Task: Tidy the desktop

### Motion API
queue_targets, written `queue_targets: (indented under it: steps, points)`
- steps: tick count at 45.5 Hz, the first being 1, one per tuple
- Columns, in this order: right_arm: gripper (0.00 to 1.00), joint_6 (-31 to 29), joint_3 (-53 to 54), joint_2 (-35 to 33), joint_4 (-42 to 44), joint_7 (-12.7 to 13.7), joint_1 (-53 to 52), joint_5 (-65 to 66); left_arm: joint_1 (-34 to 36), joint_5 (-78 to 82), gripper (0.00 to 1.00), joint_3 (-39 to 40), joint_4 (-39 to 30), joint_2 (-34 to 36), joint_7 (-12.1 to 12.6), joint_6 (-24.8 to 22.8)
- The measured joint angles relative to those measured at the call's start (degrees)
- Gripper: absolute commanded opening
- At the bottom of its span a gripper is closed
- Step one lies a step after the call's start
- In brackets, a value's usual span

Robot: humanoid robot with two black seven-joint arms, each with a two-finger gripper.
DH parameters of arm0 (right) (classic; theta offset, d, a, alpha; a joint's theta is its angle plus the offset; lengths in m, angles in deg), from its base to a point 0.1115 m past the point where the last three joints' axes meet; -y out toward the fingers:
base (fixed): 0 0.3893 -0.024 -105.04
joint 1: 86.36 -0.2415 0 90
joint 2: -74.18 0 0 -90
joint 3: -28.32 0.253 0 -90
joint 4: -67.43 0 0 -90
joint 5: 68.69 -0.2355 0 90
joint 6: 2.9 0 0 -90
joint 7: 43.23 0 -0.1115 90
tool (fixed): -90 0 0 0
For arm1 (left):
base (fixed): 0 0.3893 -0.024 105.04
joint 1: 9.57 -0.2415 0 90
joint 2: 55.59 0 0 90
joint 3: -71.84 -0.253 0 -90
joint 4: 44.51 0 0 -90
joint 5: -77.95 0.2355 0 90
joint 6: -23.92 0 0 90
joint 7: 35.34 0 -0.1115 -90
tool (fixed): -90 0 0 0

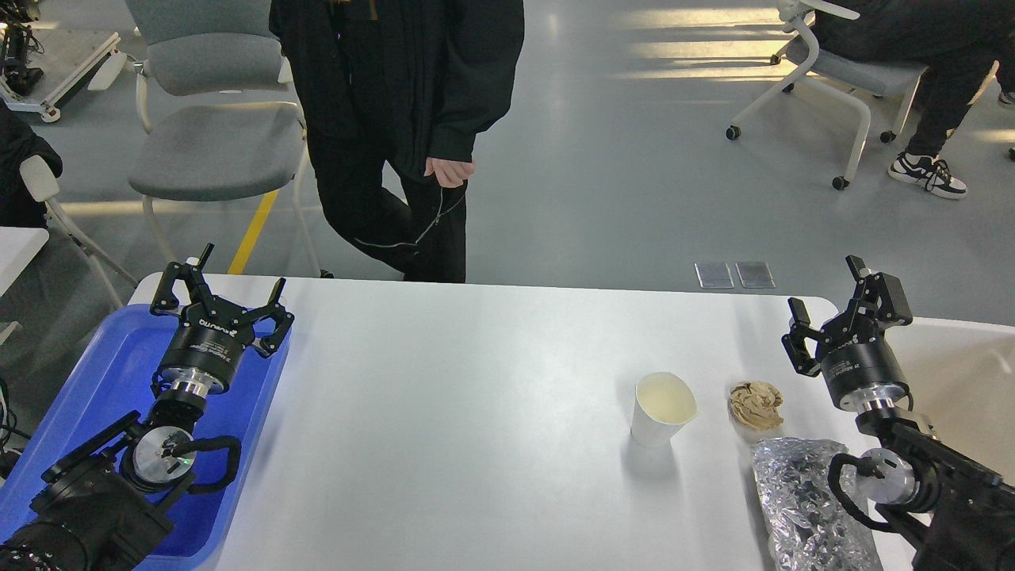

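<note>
The white desktop [476, 396] spans the view. On its right part stand a white paper cup [662, 408], upright and empty-looking, a crumpled brown paper ball [756, 404] just right of it, and a crinkled silver foil bag [801, 500] near the front edge. My left gripper [220, 297] hangs open over the far end of the blue tray, holding nothing. At the desktop's right edge my right gripper [833, 305] is open and empty, beyond and right of the paper ball.
A blue plastic tray [119, 373] lies at the left edge under my left arm. A white-rimmed beige bin [963, 373] sits off the right edge. Behind the desktop stands a person in black [396, 135], with chairs [214, 143] further back.
</note>
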State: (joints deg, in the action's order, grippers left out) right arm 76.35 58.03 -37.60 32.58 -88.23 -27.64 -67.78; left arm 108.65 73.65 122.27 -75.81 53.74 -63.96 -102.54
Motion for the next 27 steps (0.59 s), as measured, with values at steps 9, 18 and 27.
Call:
queue_targets:
  steps: [9, 18, 27]
  points:
    - [1.00, -0.2, -0.3, 0.1, -0.1, 0.0, 0.3, 0.0, 0.1, 0.0, 1.00, 0.0, 0.0, 0.1, 0.1, 0.0]
    - [1.00, -0.1, -0.1, 0.0, 0.2, 0.0, 0.2, 0.0, 0.1, 0.0, 1.00, 0.1, 0.0, 0.1, 0.0, 0.0]
    - [1.00, 0.0, 0.0, -0.3, 0.2, 0.0, -0.1, -0.1, 0.1, 0.0, 1.00, 0.1, 0.0, 0.1, 0.0, 0.0]
